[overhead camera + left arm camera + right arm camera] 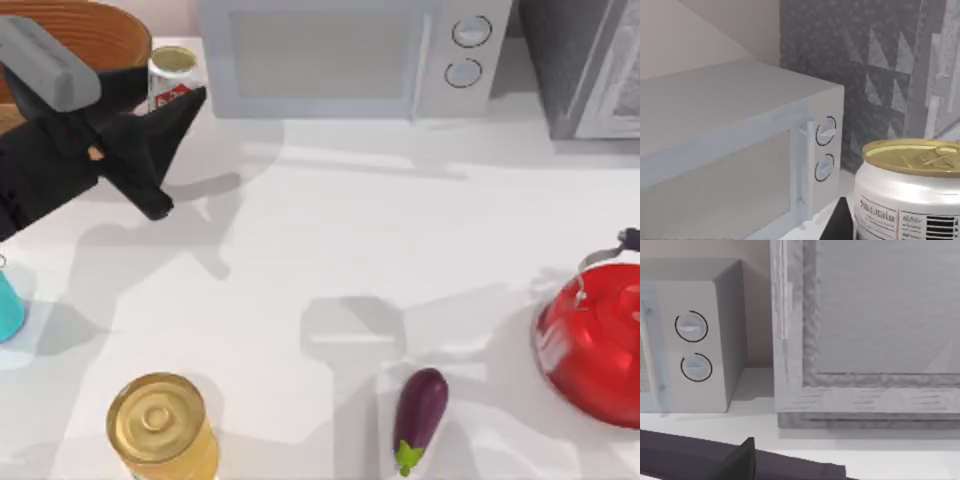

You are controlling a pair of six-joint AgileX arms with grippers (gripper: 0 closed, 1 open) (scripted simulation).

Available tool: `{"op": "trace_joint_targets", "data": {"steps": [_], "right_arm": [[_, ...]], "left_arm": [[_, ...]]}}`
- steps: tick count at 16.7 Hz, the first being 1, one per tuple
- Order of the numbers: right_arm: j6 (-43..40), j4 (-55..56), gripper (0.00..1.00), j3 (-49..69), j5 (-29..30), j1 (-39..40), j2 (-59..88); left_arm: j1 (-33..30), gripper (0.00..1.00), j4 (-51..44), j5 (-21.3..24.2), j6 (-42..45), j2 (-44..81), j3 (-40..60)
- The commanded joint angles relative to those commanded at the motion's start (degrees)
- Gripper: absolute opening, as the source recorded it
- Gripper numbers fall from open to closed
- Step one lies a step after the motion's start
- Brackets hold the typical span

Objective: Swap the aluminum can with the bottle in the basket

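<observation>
The can (172,76) is held upright in the air above the table's far left, just right of the basket (90,30), its long axis vertical, with the left gripper (180,150) closed on it, one finger (185,105) on each side; the bottle (8,305) lies at the left edge.

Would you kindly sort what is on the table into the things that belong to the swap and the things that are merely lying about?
For the job: aluminum can beside the basket, top view's upper left; teal bottle at the left edge; left gripper holding the can.

Lying about: large gold can, eggplant, red kettle, microwave.
</observation>
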Motion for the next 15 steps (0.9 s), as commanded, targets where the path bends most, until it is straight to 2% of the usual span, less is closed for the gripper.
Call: {"op": "trace_joint_targets", "data": {"steps": [5,9,12,15], "right_arm": [[0.0,0.0,1.00,0.0,0.0,0.0,0.0],[0.0,0.0,1.00,0.0,0.0,0.0,0.0],[0.0,0.0,1.00,0.0,0.0,0.0,0.0],[0.0,0.0,1.00,0.0,0.0,0.0,0.0]], "left_arm": [[-4.1,0.00,16.6,14.8,0.3,29.2,12.5],[-7.0,0.00,27.8,24.8,0.5,49.1,20.9],[-8.5,0.00,34.2,30.5,0.7,60.3,25.6],[-9.5,0.00,38.1,33.9,0.7,67.1,28.4]]}}
